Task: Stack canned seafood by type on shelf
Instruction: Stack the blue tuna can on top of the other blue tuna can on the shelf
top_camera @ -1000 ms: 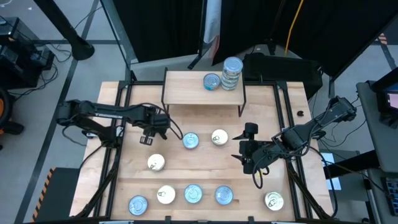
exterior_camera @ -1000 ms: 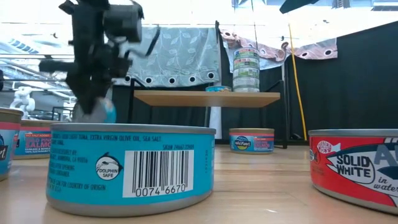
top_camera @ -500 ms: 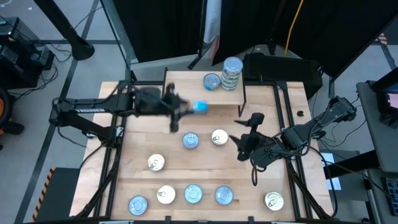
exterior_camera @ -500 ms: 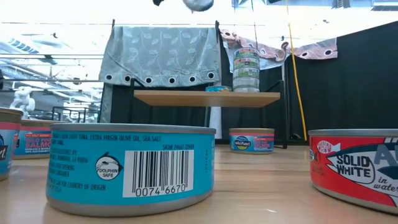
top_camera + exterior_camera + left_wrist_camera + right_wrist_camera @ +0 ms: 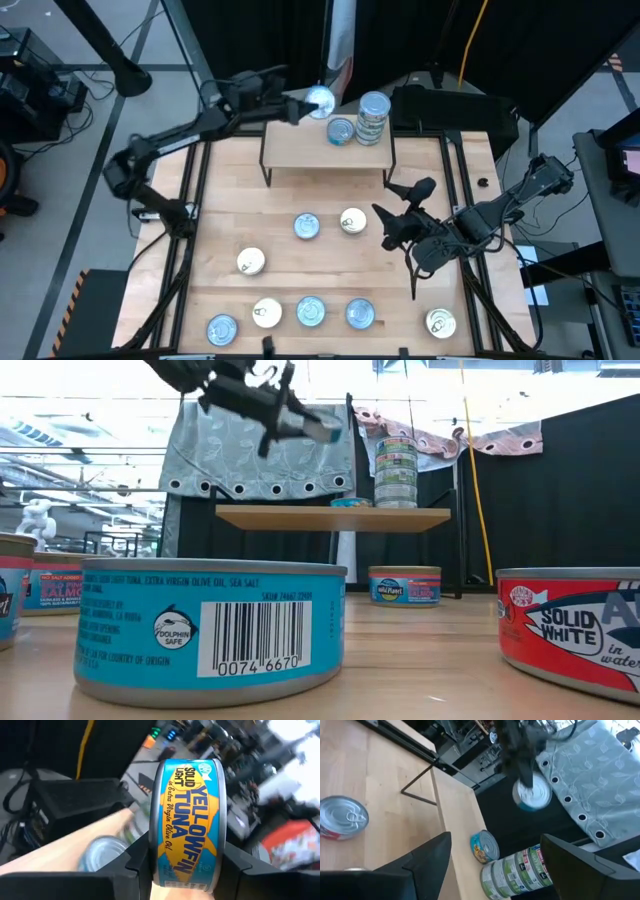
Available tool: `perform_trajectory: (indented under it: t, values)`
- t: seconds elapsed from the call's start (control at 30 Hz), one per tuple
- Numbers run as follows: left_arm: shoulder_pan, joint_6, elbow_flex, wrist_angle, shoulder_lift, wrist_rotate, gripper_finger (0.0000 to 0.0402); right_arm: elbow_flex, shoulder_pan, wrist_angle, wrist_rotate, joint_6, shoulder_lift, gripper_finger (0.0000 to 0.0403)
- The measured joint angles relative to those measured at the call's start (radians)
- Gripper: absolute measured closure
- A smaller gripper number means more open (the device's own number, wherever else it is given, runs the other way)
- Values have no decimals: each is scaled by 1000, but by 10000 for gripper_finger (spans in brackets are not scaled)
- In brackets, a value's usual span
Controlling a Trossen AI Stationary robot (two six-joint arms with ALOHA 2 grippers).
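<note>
While your wooden table (image 5: 330, 262) carries most of the load, you have the shelf (image 5: 300, 148) standing at its far edge, a light wooden top on thin black legs. On that shelf you can see a stack of green-sided tins (image 5: 373, 118) at the right end, with a single blue tin (image 5: 341, 131) lying just beside it. Your left arm reaches up from the table's left side and over the shelf's far left part; your left gripper (image 5: 305, 104) is clamped on a yellowfin tuna tin (image 5: 189, 822), held on edge above the shelf and not touching it. In the low view you see that same tin (image 5: 322, 428) raised in the air over the shelf top, left of the stack. Your right arm waits over the right half of the table, and your right gripper (image 5: 392, 222) stands with its fingers spread wide, nothing between them. Loose tins lie flat on the table: a blue-lidded tin (image 5: 306, 226) and a cream-lidded tin (image 5: 352, 221) near the middle, another cream-lidded one (image 5: 250, 262) to their left, and a front row (image 5: 310, 312) of four, with one more (image 5: 440, 323) by the right corner.
</note>
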Motion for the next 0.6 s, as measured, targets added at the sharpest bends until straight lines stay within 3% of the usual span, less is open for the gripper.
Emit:
perform_trajectory:
  t: [0.17, 0.27, 0.5, 0.6]
  values:
    - [-27, -72, 0, 151, 110, -21, 263, 0, -1, -69, 1, 29, 0, 106]
    - [-40, -72, 0, 146, 143, -59, 263, 0, -1, -125, 2, 72, 0, 106]
    - [-74, -64, 0, 137, 143, -73, 263, 0, -1, -204, 2, 144, 0, 106]
    - [-91, -56, 0, 133, 114, -21, 263, 0, -8, -203, 3, 137, 0, 106]
